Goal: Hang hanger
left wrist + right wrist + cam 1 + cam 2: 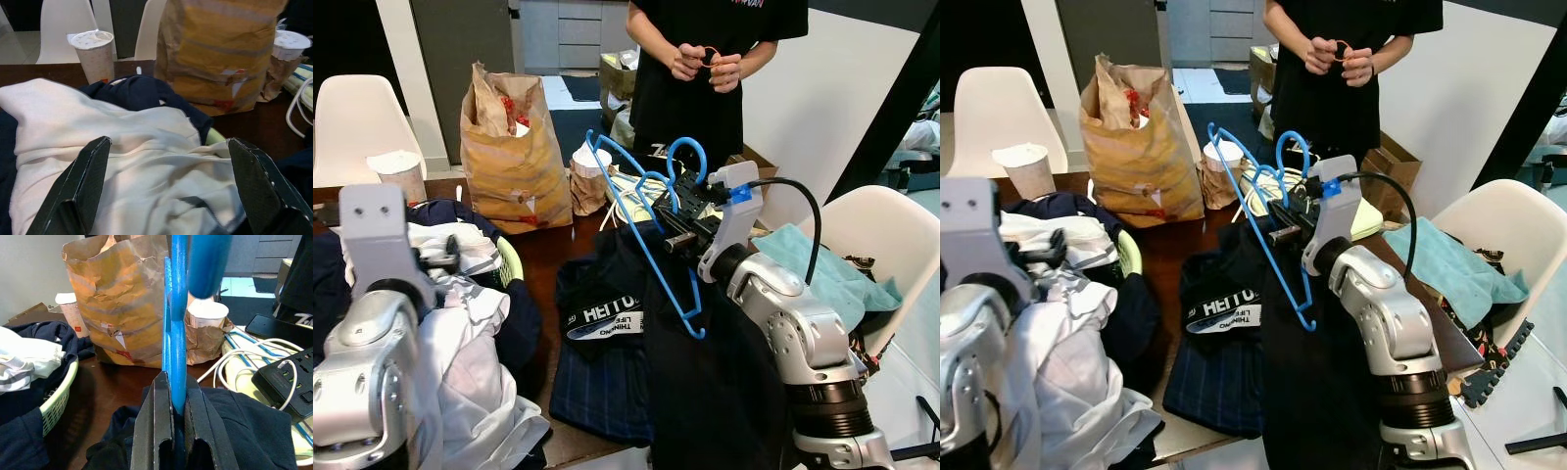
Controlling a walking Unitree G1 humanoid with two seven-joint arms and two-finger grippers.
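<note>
The right gripper (172, 396) is pressed together on the blue hanger (641, 230), its two black fingers (155, 431) pinching the plastic bar between them. It holds the hanger up over the dark wooden table (543, 259), tilted, with the hook (688, 157) uppermost and pointing toward the person (705, 59) who stands at the table's far side. Just below the hanger lies a dark navy garment (607, 323) with a white printed band, spread across the table edge.

The left gripper (166, 196) has its fingers (80, 188) spread wide apart, hovering just over a white cloth (98, 147) piled on dark clothing (all of it heaped in a pale green laundry basket (56, 404)).

Further back on the table stands a crumpled brown paper bag (514, 157), with a white paper cup (401, 171) to its left and a second lidded cup (1222, 157) in a small brown bag to its right. A black power strip (286, 379) with white cables rests near the right gripper. White chairs (357, 122) stand beyond the table, and a teal towel (827, 274) is draped over the chair on the right.
</note>
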